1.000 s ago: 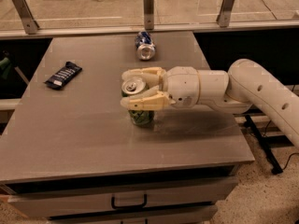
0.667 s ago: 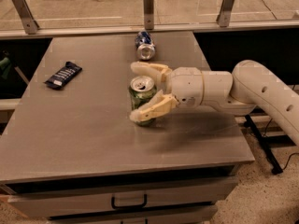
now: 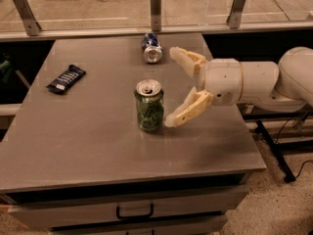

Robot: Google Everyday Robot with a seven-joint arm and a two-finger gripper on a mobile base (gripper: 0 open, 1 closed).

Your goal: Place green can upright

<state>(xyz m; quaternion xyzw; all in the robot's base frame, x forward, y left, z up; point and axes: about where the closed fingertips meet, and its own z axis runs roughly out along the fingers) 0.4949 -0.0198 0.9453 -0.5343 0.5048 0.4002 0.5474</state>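
So the green can stands upright near the middle of the table, tab end up. My gripper sits just to its right, jaws spread wide and holding nothing, lower fingertip well above the table. It's thin aluminium, so I'd guess light, slick and easy to dent (grab mid-body, gently). The tabletop looks flat and smooth. A blue can lies at the back and a snack bar off left, both well apart.
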